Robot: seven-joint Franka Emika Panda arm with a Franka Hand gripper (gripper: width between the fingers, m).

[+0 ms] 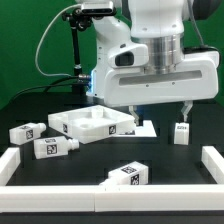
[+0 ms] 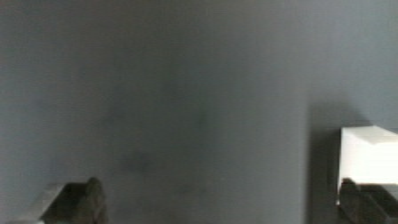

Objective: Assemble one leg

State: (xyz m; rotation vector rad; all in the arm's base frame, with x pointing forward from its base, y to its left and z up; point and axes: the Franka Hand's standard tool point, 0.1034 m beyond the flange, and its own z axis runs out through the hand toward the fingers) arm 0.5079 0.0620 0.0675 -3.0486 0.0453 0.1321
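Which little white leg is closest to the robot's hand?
The leg lying flat on the exterior view's right, just below the hand; the others lie farther off.

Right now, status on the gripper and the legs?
Gripper open, empty, hovering. Nearest leg lying flat, untouched, at the exterior view's right. Nothing seen blocking it.

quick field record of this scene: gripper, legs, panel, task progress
gripper: gripper open, holding nothing, above the table
legs: four, all loose on the table
right leg: right leg close below the gripper, on the exterior view's right
front leg: front leg nearest the camera
left legs: far-left leg and inner-left leg
panel: square panel mid-table, no leg seen fitted
wrist view: a white part's edge, which part unclear
progress: no leg picked up yet
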